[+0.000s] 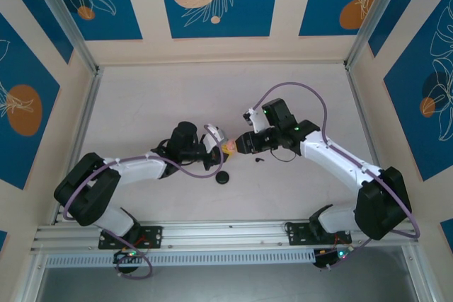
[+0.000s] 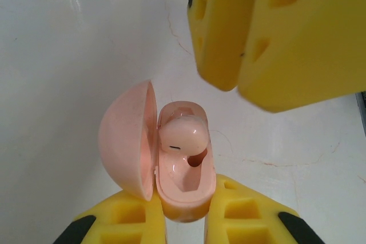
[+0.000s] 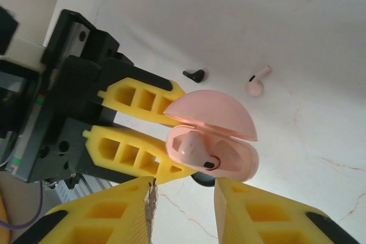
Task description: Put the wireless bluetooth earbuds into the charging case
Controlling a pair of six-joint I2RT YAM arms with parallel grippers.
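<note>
My left gripper (image 2: 186,201) is shut on the base of a pale pink charging case (image 2: 184,182). Its lid (image 2: 124,140) stands open to the left. One pink earbud (image 2: 182,134) sits in the far slot, and the near slot is bare. My right gripper (image 3: 183,190) hovers just in front of the case (image 3: 223,141), open with nothing between its yellow fingers (image 2: 269,32). A second pink earbud (image 3: 258,82) and a black earbud (image 3: 195,75) lie on the table beyond. From above, both grippers (image 1: 218,148) (image 1: 241,144) meet at the case (image 1: 228,148) in mid-table.
A small round black case (image 1: 224,177) sits on the white table (image 1: 156,97) just in front of the grippers. A black earbud (image 1: 257,160) lies below the right gripper. Walls bound the table on the left, right and back.
</note>
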